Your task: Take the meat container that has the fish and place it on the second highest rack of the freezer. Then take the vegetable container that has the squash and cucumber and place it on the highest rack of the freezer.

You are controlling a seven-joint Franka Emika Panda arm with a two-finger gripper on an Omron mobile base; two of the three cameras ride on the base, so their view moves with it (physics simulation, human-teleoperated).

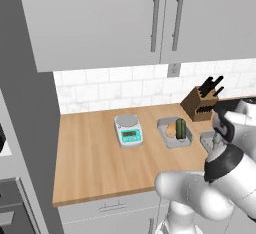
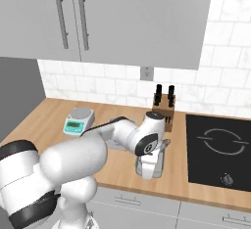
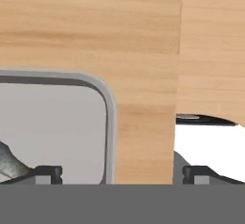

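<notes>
The meat container (image 3: 109,122) is a grey tray with a rounded rim and a pale floor; the fish (image 3: 6,162) shows as a silvery tail at its lower left. My gripper (image 3: 122,175) is open and straddles the tray's side rim, one fingertip (image 3: 48,173) inside and the other over the wood. From the right base view the gripper (image 2: 148,163) points down into the meat container (image 2: 159,170) near the counter's front edge. The vegetable container (image 1: 174,139) holds the squash (image 1: 171,129) and the cucumber (image 1: 180,128), left of the arm.
A kitchen scale (image 1: 128,130) stands mid-counter. A knife block (image 2: 164,108) is against the tiled wall behind the gripper. A black cooktop (image 2: 218,146) lies to the right. Wall cupboards (image 1: 105,18) hang above, and a tall grey panel (image 1: 22,128) borders the counter's left end.
</notes>
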